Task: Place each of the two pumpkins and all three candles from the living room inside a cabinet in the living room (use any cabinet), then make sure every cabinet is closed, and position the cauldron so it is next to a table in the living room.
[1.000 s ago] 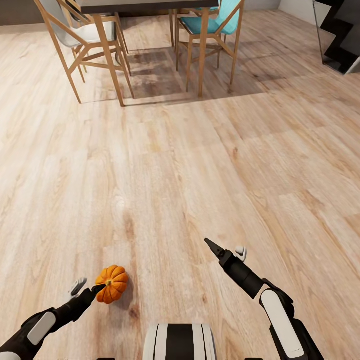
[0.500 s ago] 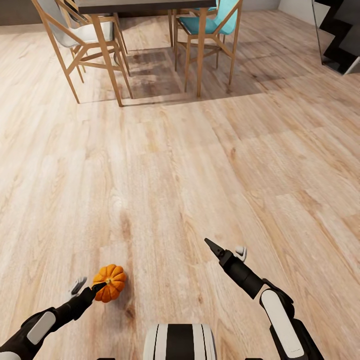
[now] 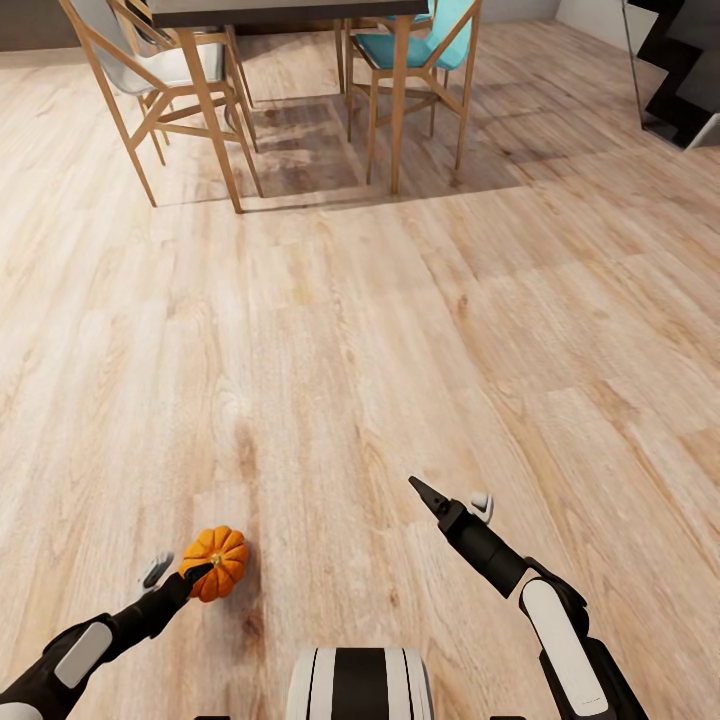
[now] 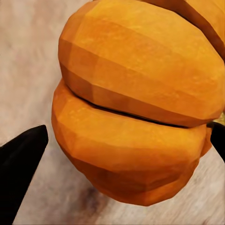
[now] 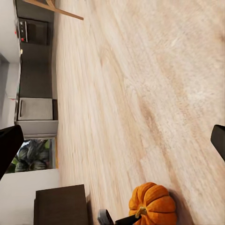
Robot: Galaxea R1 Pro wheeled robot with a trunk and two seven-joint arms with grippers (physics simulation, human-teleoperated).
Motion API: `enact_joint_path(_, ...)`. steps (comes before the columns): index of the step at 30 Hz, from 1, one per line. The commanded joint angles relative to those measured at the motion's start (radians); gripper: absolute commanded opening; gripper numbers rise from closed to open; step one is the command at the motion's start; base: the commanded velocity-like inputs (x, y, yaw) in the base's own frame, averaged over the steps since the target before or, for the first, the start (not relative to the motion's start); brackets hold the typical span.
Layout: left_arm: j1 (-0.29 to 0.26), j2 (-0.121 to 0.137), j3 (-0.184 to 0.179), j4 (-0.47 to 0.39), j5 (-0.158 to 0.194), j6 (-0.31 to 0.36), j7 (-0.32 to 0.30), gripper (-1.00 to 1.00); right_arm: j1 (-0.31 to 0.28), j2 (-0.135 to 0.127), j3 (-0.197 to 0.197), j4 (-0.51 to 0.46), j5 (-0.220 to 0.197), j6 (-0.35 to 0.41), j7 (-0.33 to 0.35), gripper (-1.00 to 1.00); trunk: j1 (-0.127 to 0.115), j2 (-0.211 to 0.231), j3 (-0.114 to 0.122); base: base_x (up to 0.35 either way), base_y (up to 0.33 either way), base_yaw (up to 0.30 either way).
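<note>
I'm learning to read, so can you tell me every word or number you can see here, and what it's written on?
None: no words, numbers, labels or signs can be read in these pictures.
The pumpkin in the left gripper is plain orange.
The right gripper, the wood floor, the chairs and the table are unmarked.
The appliances far off in the right wrist view are too small to show any text.
</note>
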Motion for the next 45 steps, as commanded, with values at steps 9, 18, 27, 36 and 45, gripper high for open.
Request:
enact_joint_path(9, 0.001, -0.001, -0.005, 0.006, -0.023, -0.006, 0.030, -1.00, 0.000, 0.000, 0.000, 0.000, 0.000, 0.000, 0.000, 1.00, 0.000, 0.000, 0.000, 0.000, 0.000, 0.000)
enact_joint_path(18, 0.001, -0.001, -0.005, 0.006, -0.023, -0.006, 0.030, -1.00, 0.000, 0.000, 0.000, 0.000, 0.000, -0.001, 0.000, 1.00, 0.000, 0.000, 0.000, 0.000, 0.000, 0.000)
enact_joint_path(27, 0.001, -0.001, -0.005, 0.006, -0.023, -0.007, 0.030, -1.00, 0.000, 0.000, 0.000, 0.001, 0.000, -0.001, 0.000, 1.00, 0.000, 0.000, 0.000, 0.000, 0.000, 0.000)
enact_joint_path(36, 0.001, -0.001, -0.006, 0.006, -0.023, -0.007, 0.030, -1.00, 0.000, 0.000, 0.000, 0.002, 0.000, -0.001, 0.000, 1.00, -0.002, 0.001, 0.015, 0.000, 0.000, 0.000)
enact_joint_path(45, 0.001, 0.000, -0.006, 0.006, -0.023, -0.007, 0.030, -1.00, 0.000, 0.000, 0.000, 0.002, 0.000, -0.001, 0.000, 1.00, -0.004, 0.002, 0.039, 0.000, 0.000, 0.000)
